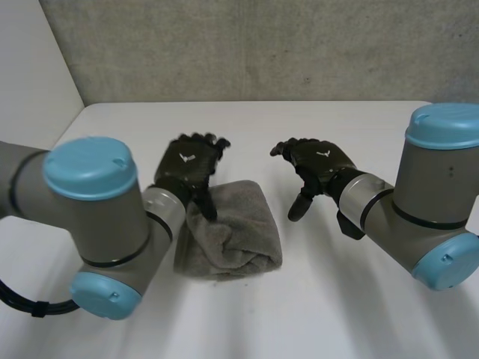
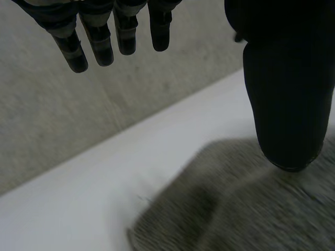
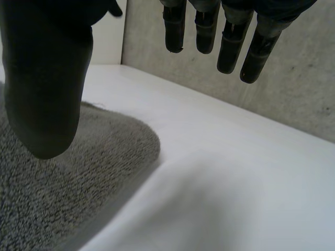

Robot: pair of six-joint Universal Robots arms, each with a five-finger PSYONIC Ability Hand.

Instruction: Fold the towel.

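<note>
While left hand (image 1: 187, 168) splays, towel (image 1: 233, 230) (grey) folded

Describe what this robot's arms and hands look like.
The left arm and right arm are thick grey cylinders with round light-blue caps at the joints. The left hand and right hand are black, shaped like human hands, with a white mark on the back.

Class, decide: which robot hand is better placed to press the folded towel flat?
Probably left: the left hand is above the towel, thumb over its corner; the right hand hangs beside it over the table.
</note>
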